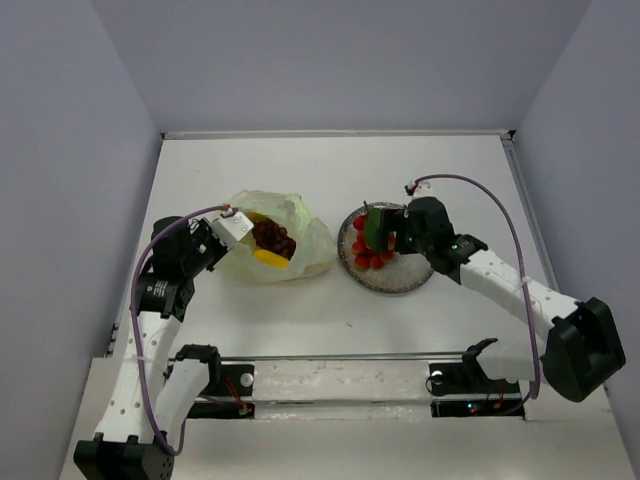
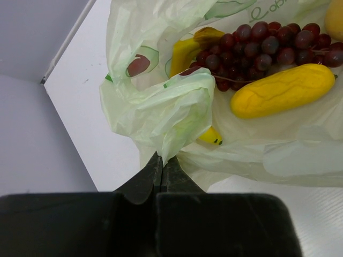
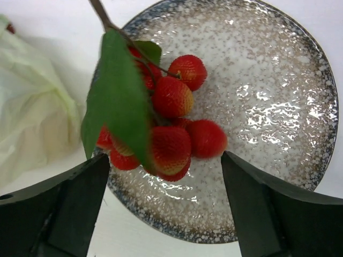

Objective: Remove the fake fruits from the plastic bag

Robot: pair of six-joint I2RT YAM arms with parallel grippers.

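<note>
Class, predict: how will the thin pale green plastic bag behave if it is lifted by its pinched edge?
The thin, crinkled pale green plastic bag probably flops: it drapes in soft folds where the left claw pinches it. Lifted, it likely sags under the dark purple grape bunch and yellow fruit inside.

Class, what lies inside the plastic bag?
A dark grape bunch, a long yellow fruit and an orange-yellow piece. Folds of the bag hide anything beneath them.
</note>
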